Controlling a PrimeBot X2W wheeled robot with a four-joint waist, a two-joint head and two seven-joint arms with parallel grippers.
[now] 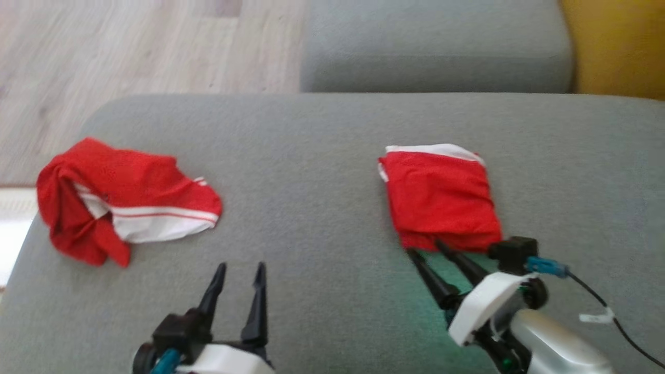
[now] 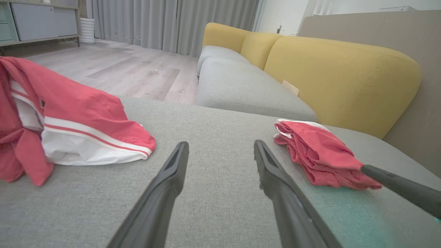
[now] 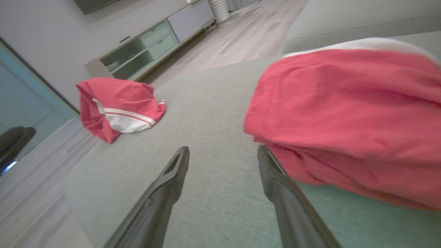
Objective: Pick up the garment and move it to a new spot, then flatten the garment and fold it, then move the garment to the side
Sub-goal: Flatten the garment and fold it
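Surface: grey cushion (image 1: pixel 311 171), two red garments on it, well apart.
Folded garment (image 1: pixel 441 197): compact red packet, white band at far edge, lying flat on the robot's right side of the cushion.
Crumpled garment (image 1: pixel 124 200): loose heap at the left edge, white panel with red stripe showing, not flattened.
Right claw (image 1: pixel 425 248): fingers spread, nothing between them; tips at the packet's near edge. One finger lies right against the hem; cannot tell if it slips under.
Left claw (image 1: pixel 241 267): fingers spread wide, empty, hovering low over bare cushion between the two garments.
Step (judged): the packet looks folded and set aside, so this is the tail of the move-to-side step.
Next (judged): right claw backs off without dragging the hem and undoing the fold; left claw goes left to the heap and pinches a top fold.
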